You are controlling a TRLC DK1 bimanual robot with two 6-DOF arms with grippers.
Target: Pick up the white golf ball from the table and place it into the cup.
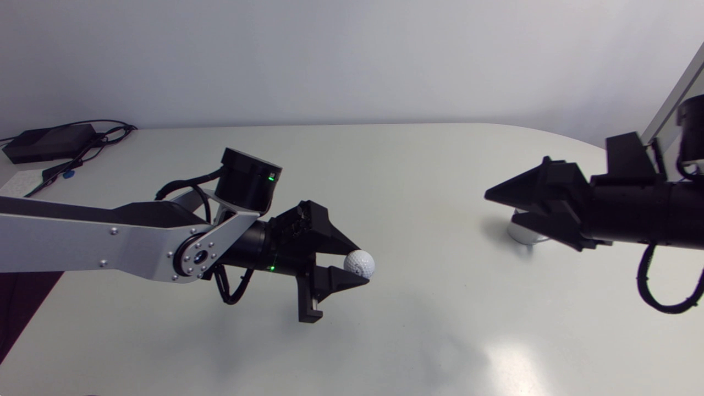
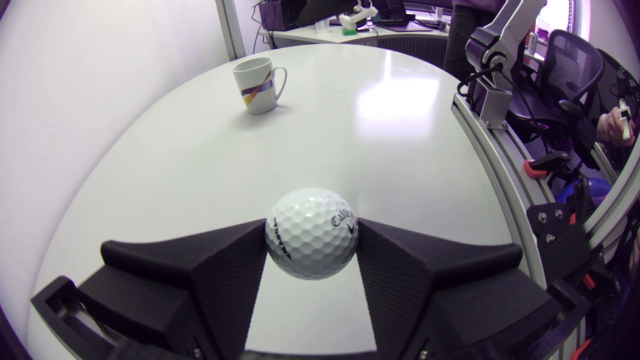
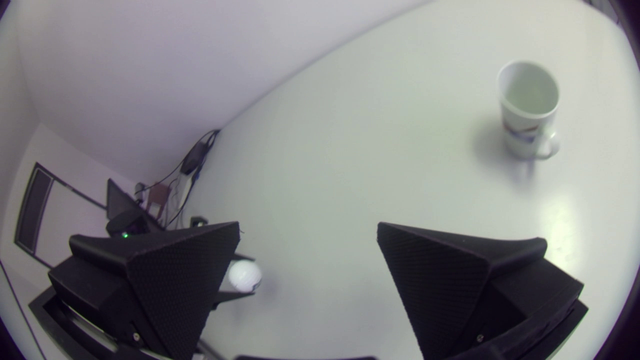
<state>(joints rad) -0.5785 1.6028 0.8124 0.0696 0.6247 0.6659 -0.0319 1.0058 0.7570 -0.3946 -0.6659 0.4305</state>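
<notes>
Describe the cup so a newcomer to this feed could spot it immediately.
On the white table, look by the right gripper. The cup stands there upright and empty: a white mug with a handle and a diagonal purple-and-orange stripe, the only vessel there.

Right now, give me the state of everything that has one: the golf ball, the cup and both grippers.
golf ball: clamped between the left gripper's fingers, apparently lifted off the table
cup: upright on the table, empty
left gripper: shut on the golf ball
right gripper: open, holding nothing
</notes>
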